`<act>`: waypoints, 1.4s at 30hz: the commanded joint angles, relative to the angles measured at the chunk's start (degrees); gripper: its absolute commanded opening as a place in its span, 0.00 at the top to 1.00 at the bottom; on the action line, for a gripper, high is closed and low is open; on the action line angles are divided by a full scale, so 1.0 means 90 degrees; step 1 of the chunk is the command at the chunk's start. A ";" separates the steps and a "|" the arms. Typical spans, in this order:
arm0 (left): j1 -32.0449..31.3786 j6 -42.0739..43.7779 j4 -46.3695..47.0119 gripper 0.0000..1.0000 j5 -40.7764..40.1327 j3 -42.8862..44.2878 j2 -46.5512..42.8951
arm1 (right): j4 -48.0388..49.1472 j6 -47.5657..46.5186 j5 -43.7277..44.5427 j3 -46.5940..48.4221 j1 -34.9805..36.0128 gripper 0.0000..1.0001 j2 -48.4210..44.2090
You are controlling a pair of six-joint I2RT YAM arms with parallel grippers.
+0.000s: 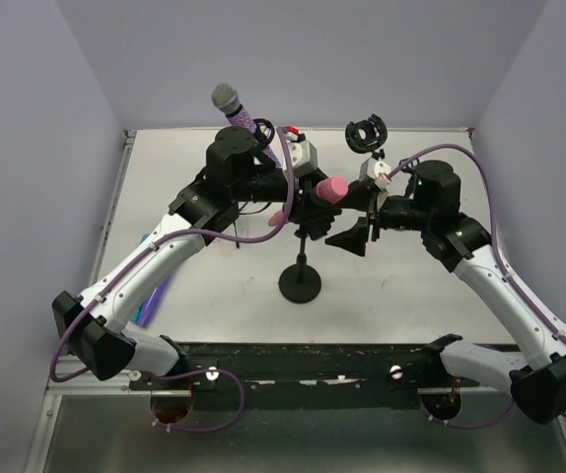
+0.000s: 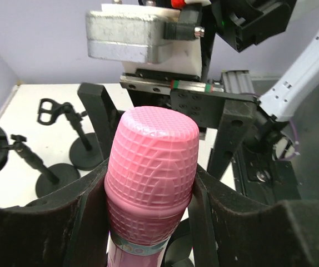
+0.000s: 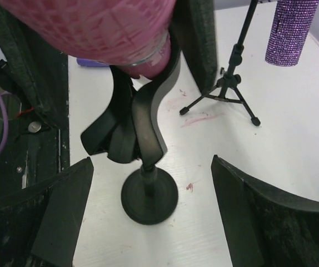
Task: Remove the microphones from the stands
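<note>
**Left gripper clamped on pink mic head, mic at the clip, right gripper open**

- Left gripper (image 2: 151, 173): jaws closed on the head of the pink microphone (image 2: 151, 150). Both pads press against the mesh, one on each side, no gap visible in the left wrist view.
- The pink microphone sits at table centre in the top view (image 1: 330, 189), tilted, with the head pointing toward the right arm.
- The right wrist view shows the mic's lower body (image 3: 101, 25) resting in the curved clip (image 3: 148, 105) of the stand (image 3: 147, 192). The clip arm wraps up against the body just below the head ring. Looks seated; cannot tell how firmly.
- The stand is upright and its round base is flat on the table (image 3: 293, 144). In the top view the base (image 1: 300, 284) is nearer the arm bases than the mic is.
- Right gripper (image 3: 148, 164): jaws wide open, holding nothing. The fingers (image 3: 59, 214) straddle the stand's stem from a distance, touching neither stem nor base. In the top view it (image 1: 354, 236) hangs just right of the stem and below the mic.
- Background: the purple microphone (image 1: 239, 108) is at the back left on a tripod stand (image 3: 229, 83), well apart from both grippers.
- An empty stand (image 2: 75, 133) and a second empty stand (image 2: 31, 158), both with round bases, show left of the mic in the left wrist view.
</note>
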 commanded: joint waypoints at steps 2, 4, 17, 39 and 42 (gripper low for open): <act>0.0119 -0.0416 0.1294 1.00 -0.0447 -0.0220 -0.0306 | 0.0608 0.0413 -0.0930 0.0295 -0.0011 0.05 0.0556; 0.0129 -0.0406 0.1362 1.00 -0.0593 -0.0318 -0.0375 | 0.0717 0.0531 -0.1135 0.0373 -0.0001 0.05 0.0713; 0.0159 -0.0875 0.1597 1.00 -0.0819 -0.0445 -0.0404 | 0.1498 0.1040 -0.0843 0.0276 0.0126 0.05 0.0948; 0.0168 -0.0954 0.1499 1.00 -0.0604 0.0325 -0.0287 | 0.1469 0.0737 -0.0365 0.0003 0.0253 1.00 0.0909; 0.0178 -0.0788 0.1324 1.00 -0.0565 0.0939 -0.0190 | 0.1440 0.0707 -0.0375 0.0012 0.0253 0.99 0.0929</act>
